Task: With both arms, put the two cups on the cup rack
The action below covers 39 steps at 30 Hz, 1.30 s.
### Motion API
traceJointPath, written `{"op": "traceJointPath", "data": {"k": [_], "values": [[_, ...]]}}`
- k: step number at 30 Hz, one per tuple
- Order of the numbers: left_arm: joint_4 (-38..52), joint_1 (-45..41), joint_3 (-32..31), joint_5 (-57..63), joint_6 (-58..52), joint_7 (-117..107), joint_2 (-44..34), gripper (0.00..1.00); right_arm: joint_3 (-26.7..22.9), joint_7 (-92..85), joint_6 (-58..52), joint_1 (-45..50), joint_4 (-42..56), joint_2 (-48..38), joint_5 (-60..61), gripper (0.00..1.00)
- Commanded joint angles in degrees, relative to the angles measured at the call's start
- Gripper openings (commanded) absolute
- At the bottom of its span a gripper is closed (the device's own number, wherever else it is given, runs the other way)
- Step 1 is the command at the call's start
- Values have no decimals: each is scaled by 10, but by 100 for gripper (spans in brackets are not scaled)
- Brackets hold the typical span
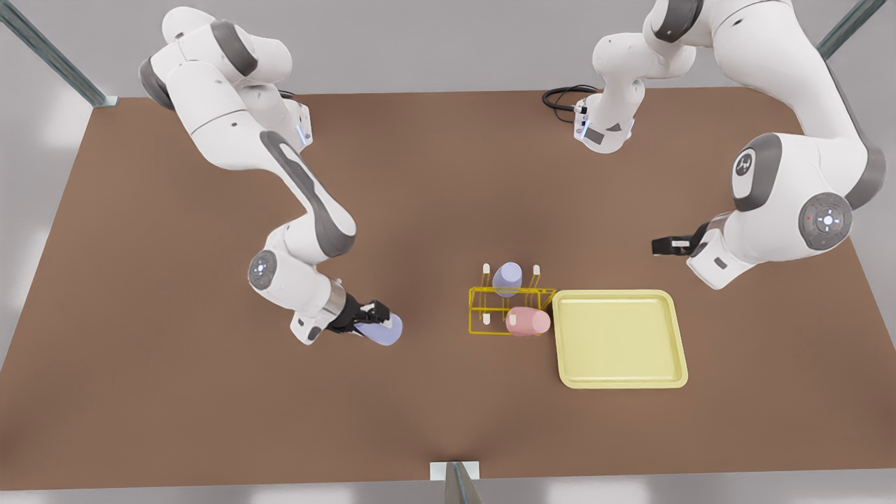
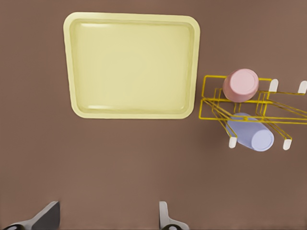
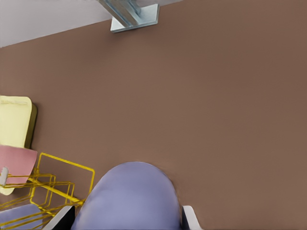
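Jaws of the right gripper (image 1: 371, 318) clamped a light, smooth lavender cup (image 1: 383, 329) around its tapered wall, short of the cup rack (image 1: 490, 308), while the waiting left gripper (image 1: 665, 246) hung with jaws wide above the tabletop (image 1: 175, 392).

A plain brown table (image 1: 210, 392) carries everything. On it, toward the front view's right, lies a pale yellow square tray (image 1: 620, 378) with rounded corners. Just beside the tray, on the side of the front view's left, stands the yellow wire rack (image 1: 479, 308), its base on the tabletop. At the far edge a black cable (image 1: 560, 98) loops on the surface near an arm's base. Metal frame posts (image 1: 458, 483) meet the table's edges.
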Motion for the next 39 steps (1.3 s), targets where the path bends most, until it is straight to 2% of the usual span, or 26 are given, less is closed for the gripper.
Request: {"op": "traceJointPath", "data": {"k": [1, 6, 11, 22, 26, 39], "values": [[1, 1, 0, 0, -9, 26, 0, 100, 0, -18, -17, 12, 22, 13, 47, 85], [1, -3, -1, 0, -11, 25, -1, 100, 0, -17, -17, 51, 100, 71, 78, 85], [1, -2, -1, 0, -11, 25, -1, 100, 36, -15, -17, 51, 145, 111, 79, 85], [1, -5, -1, 1, -12, 24, -1, 100, 76, -15, -22, 62, 267, 207, 81, 85], [1, -6, -2, 0, -14, 23, -3, 100, 96, -15, -7, 63, 272, 219, 81, 85], [3, -5, -2, 3, -16, 24, -3, 100, 103, -23, -8, 81, 271, 230, 81, 86]]}}
